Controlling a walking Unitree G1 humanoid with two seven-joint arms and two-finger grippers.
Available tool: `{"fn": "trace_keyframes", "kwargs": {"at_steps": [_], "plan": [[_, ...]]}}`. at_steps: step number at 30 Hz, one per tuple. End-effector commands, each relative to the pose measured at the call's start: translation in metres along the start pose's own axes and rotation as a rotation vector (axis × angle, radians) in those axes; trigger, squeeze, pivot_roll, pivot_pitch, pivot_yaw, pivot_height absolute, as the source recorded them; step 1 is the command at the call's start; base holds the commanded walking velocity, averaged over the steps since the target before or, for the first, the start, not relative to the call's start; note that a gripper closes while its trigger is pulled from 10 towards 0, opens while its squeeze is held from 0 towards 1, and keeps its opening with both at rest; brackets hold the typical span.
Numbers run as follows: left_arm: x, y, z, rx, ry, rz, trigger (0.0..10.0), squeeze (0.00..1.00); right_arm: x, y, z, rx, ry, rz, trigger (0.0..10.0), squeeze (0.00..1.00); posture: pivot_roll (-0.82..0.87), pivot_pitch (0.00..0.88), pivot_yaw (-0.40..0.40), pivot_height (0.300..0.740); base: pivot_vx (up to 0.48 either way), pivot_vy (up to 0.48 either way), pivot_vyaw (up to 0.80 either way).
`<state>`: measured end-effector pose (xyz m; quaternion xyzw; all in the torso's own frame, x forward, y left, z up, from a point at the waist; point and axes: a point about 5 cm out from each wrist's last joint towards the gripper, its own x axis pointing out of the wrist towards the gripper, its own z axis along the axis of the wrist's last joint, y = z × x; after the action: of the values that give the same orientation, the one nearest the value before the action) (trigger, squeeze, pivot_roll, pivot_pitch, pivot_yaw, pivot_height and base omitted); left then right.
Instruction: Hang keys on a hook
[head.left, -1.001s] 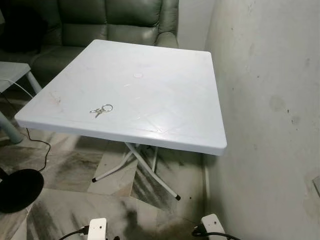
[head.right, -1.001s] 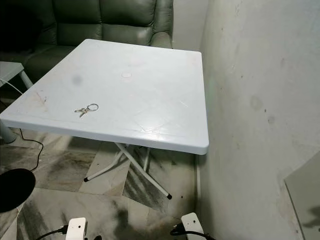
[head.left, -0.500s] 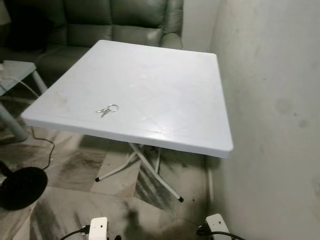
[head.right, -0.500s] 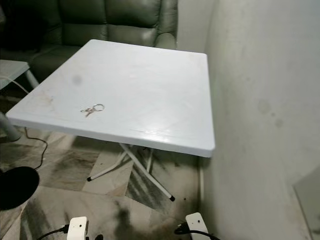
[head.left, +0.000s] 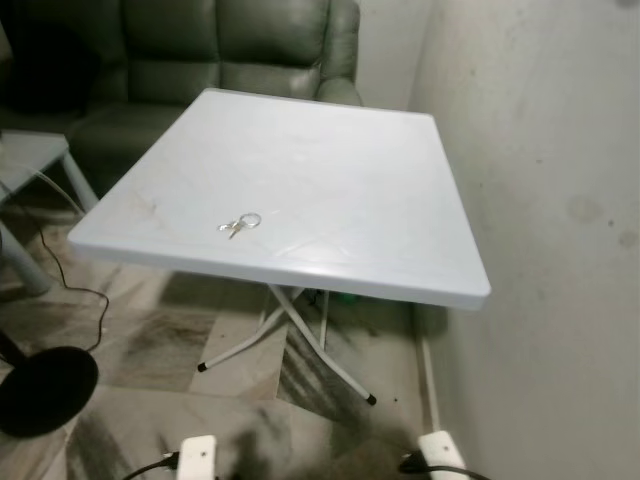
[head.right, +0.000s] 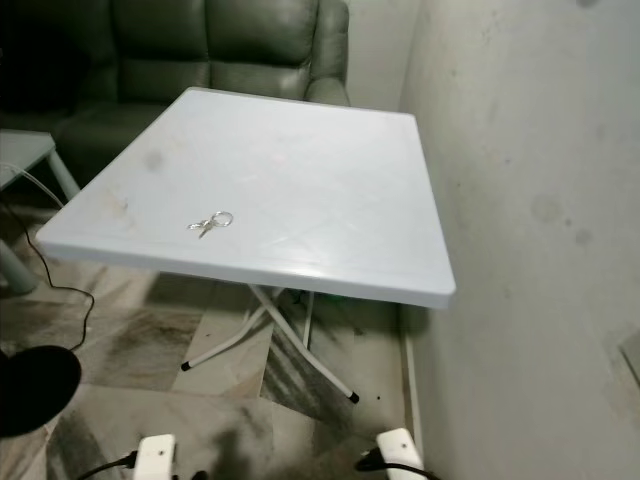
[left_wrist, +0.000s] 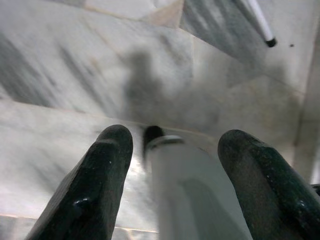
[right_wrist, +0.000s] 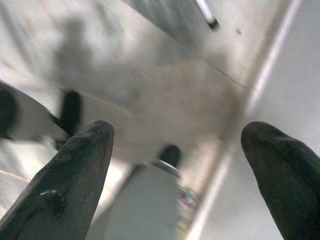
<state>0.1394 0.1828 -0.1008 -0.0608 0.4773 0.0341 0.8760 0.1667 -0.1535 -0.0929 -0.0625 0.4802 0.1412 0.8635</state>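
Observation:
A small bunch of keys on a metal ring (head.left: 239, 224) lies on the white plastic folding table (head.left: 330, 180), near its front left edge. Both arms hang low over the marble floor. The left gripper (left_wrist: 175, 175) is open in the left wrist view, with the floor and a white foot between its fingers (left_wrist: 95, 190). The right gripper (right_wrist: 185, 175) is open too, its fingers (right_wrist: 65, 185) wide apart above the floor beside the wall's foot. I see no hook in these views.
A rough white wall (head.left: 550, 200) runs along the table's right side. A dark green sofa (head.left: 200, 50) stands behind the table. A second light table (head.left: 25, 160), a black cable (head.left: 70, 290) and a round black base (head.left: 45, 390) are at the left. The robot's white wrists (head.left: 195, 458) show at the bottom.
The whole picture has shifted: the table and keys now sit further right and lower in view, so the camera moved. The keys lie where they were on the table.

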Motion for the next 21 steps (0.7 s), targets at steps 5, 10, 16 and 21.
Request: {"fn": "trace_keyframes", "kwargs": {"at_steps": [5,10,16,21], "plan": [[0.0016,-0.0096,0.0015,-0.003,-0.005,-0.019,10.0,0.0,-0.0035,-0.0122,-0.0061,-0.001,0.016,-0.034,10.0,0.0,-0.08,0.0,-0.05,0.74,0.0,0.406,0.0],[0.0017,-0.0099,0.0019,-0.004,-0.006,-0.019,10.0,0.0,-0.0034,-0.0121,-0.0057,-0.003,0.016,-0.034,10.0,0.0,-0.08,0.0,-0.05,0.74,0.0,0.406,0.0],[0.0018,-0.0104,0.0024,-0.005,-0.008,-0.02,10.0,0.0,-0.0035,-0.0124,-0.006,-0.002,0.016,-0.035,10.0,0.0,-0.08,0.0,-0.051,0.74,0.0,0.407,0.0],[0.002,-0.0112,0.0032,-0.006,-0.011,-0.022,10.0,0.0,-0.0036,-0.0129,-0.0058,0.0,0.016,-0.036,10.0,0.0,-0.08,0.0,-0.052,0.74,0.0,0.405,0.0]]}}
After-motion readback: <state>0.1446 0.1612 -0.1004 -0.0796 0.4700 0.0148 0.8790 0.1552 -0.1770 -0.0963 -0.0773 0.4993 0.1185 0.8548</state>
